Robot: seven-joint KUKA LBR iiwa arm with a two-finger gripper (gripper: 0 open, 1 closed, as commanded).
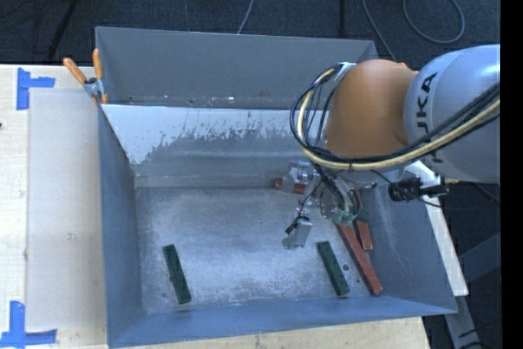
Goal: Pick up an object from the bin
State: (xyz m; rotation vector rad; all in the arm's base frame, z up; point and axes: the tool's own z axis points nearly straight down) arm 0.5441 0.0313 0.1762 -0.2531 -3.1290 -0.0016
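Observation:
My gripper [296,236] hangs low over the bin floor, right of centre, under the arm's orange cover. A dark green flat bar [333,268] lies on the floor just right of and in front of it. Beside that bar, two reddish-brown bars [365,261] lie slanted along the right wall, their upper ends hidden under the wrist. Nothing shows in the gripper's grasp.
A second dark green bar [176,274] lies near the front left corner. A small brown piece [283,185] sits by the back wall, behind the gripper. The arm and its cables cover the bin's right rear part.

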